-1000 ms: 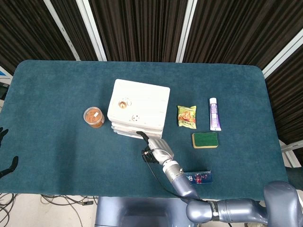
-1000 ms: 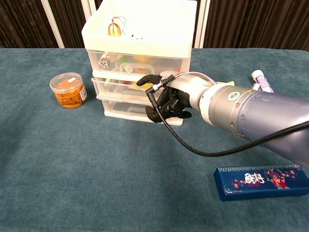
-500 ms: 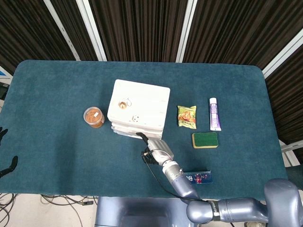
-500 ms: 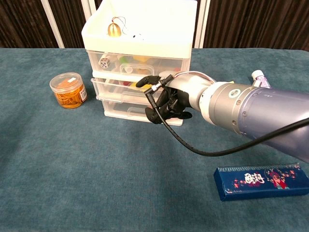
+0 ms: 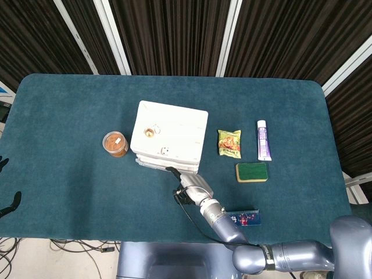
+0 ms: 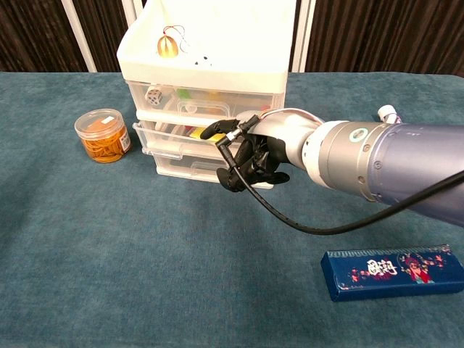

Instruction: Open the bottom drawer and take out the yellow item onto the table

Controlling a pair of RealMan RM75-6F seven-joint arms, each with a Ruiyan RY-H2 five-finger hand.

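Note:
A white three-drawer unit [image 5: 168, 131] [image 6: 210, 43] stands mid-table. My right hand [image 5: 192, 185] [image 6: 250, 156] is at its front, fingers curled against the bottom drawer [image 6: 185, 165] and thumb stretched across the middle drawer's front. The bottom drawer's handle shows just left of the hand. A bit of something yellow [image 6: 198, 133] shows through the clear drawer fronts just behind the thumb; which drawer it lies in I cannot tell. Only dark fingertips of my left hand [image 5: 4, 183] show at the far left edge of the head view, spread apart and holding nothing.
An orange-filled jar [image 5: 115, 144] [image 6: 104, 135] stands left of the unit. To its right lie a snack packet [image 5: 229, 143], a tube [image 5: 263, 140], and a green sponge [image 5: 251, 172]. A blue box [image 5: 244, 218] [image 6: 395, 272] lies near the front edge. A small bell [image 6: 167, 46] sits on the unit.
The drawer unit has shifted a little to the left and toward me, its lower drawer fronts now sticking out slightly. My right hand has moved slightly with them.

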